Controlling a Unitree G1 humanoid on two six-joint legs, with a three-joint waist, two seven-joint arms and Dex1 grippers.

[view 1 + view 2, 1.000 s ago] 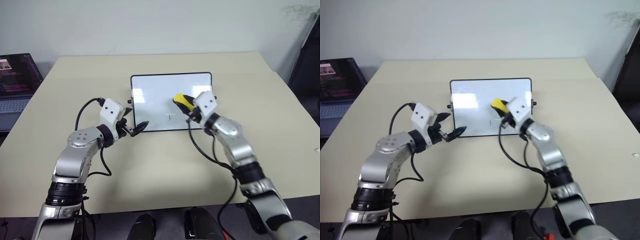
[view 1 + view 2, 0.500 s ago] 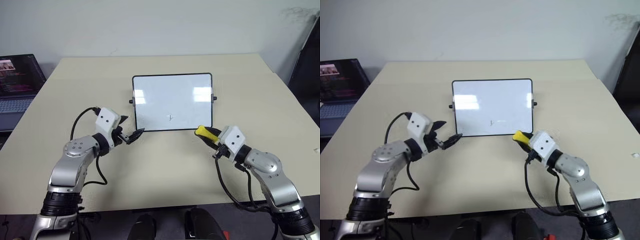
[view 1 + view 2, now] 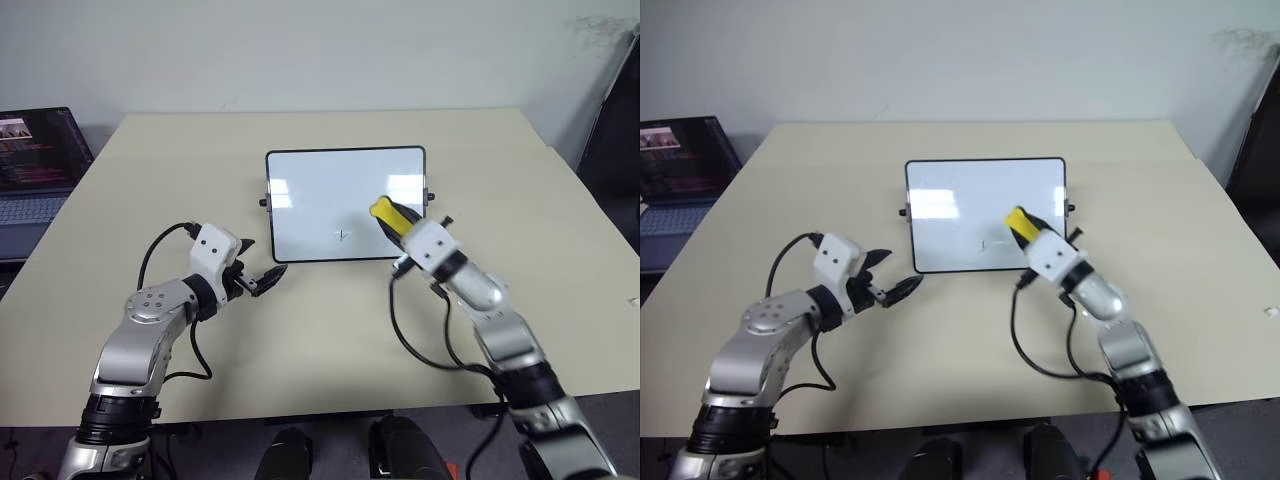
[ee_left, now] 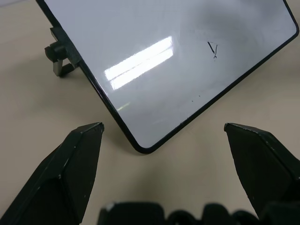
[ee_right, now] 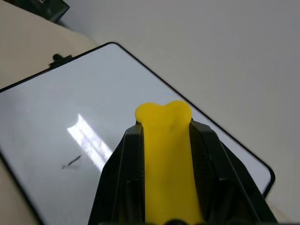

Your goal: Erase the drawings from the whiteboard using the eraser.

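The whiteboard stands propped up in the middle of the table, with one small thin black drawing near its front edge. This mark also shows in the left wrist view as a drawing. My right gripper is shut on the yellow eraser. It holds the eraser over the board's right part, just right of the mark. I cannot tell whether the eraser touches the board. My left gripper is open, its fingers spread wide, just off the board's near left corner and apart from it.
An open laptop sits off the table's left side. A dark object stands beyond the table's right edge. Bare tan tabletop stretches in front of the board, and black cables hang from both wrists.
My right gripper swung the eraser off the board down past its near right corner, then back over the board's right part. My left gripper eased slightly back from the board's corner.
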